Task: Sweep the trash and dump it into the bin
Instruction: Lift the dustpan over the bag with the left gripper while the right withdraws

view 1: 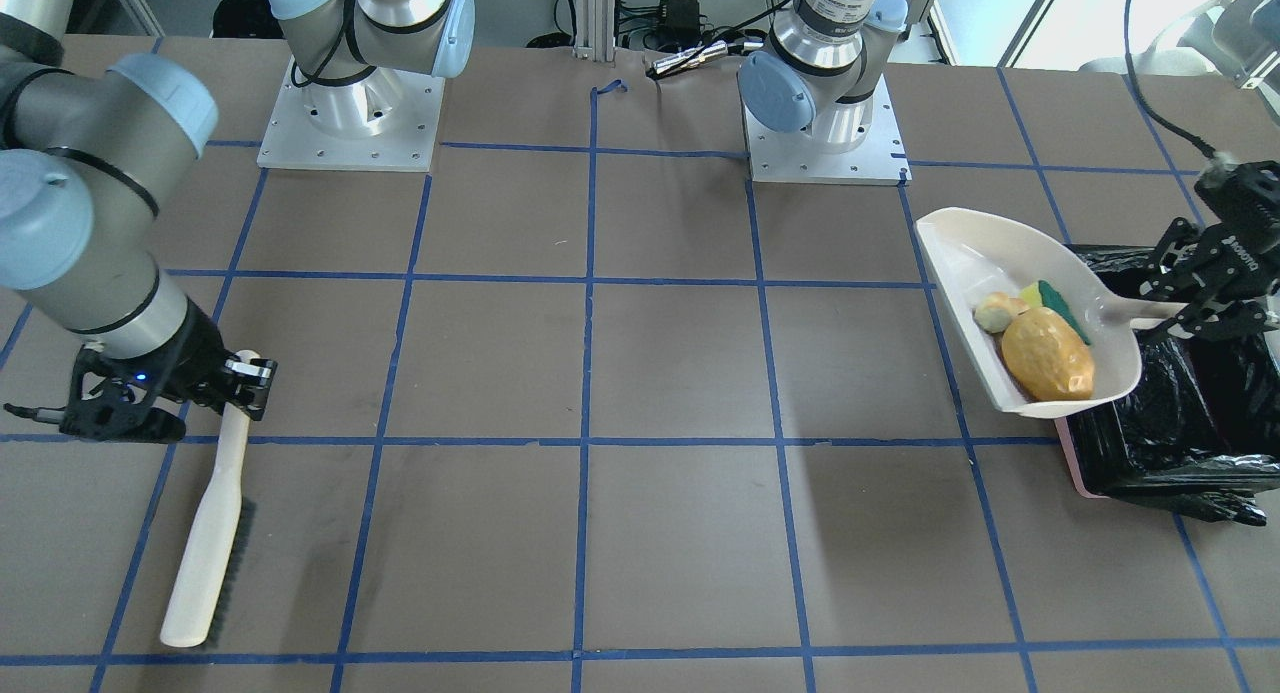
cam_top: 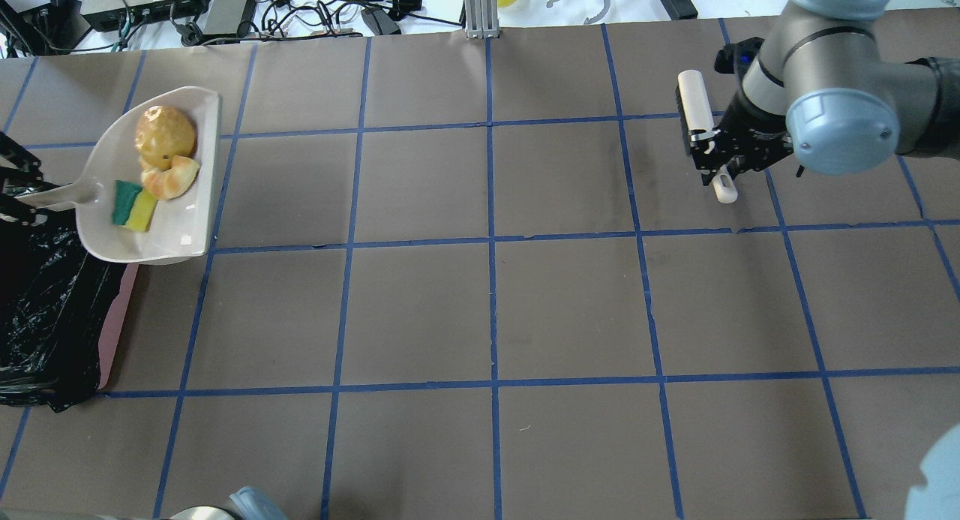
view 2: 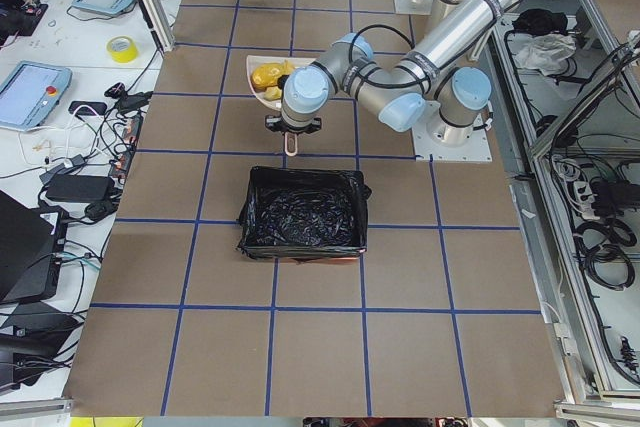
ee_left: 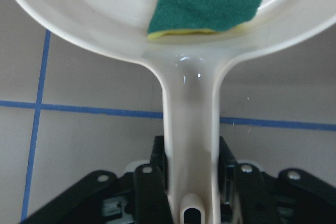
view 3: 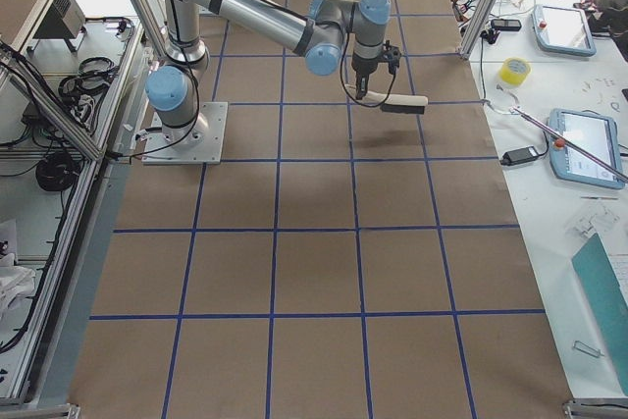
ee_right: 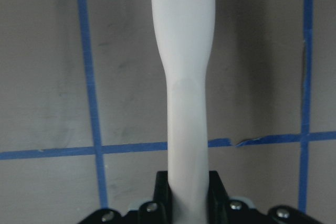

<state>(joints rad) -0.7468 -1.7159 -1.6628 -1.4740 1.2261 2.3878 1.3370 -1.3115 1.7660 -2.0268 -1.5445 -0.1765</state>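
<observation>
My left gripper (view 1: 1180, 308) is shut on the handle of the beige dustpan (view 1: 985, 258) and holds it raised and tilted beside the bin (view 1: 1180, 413), a pink container lined with a black bag. In the pan lie the yellow-brown potato-like lump (view 1: 1047, 355), the tan croissant piece (view 1: 995, 311) and the green sponge wedge (view 1: 1058, 303). The overhead view shows the pan (cam_top: 187, 227), the lump (cam_top: 165, 136), the croissant (cam_top: 172, 179), the sponge (cam_top: 133, 205) and the bin (cam_top: 45, 310). My right gripper (view 1: 240, 375) is shut on the handle of a white plastic brush (view 1: 205, 543), far across the table.
The brown table carries a grid of blue tape (cam_top: 491, 242). The two arm bases (view 1: 350, 113) stand on plates at the robot's edge. Cables and devices (cam_top: 225, 2) lie beyond the table's far edge. Monitors and tape rolls sit on side benches (view 2: 60, 77).
</observation>
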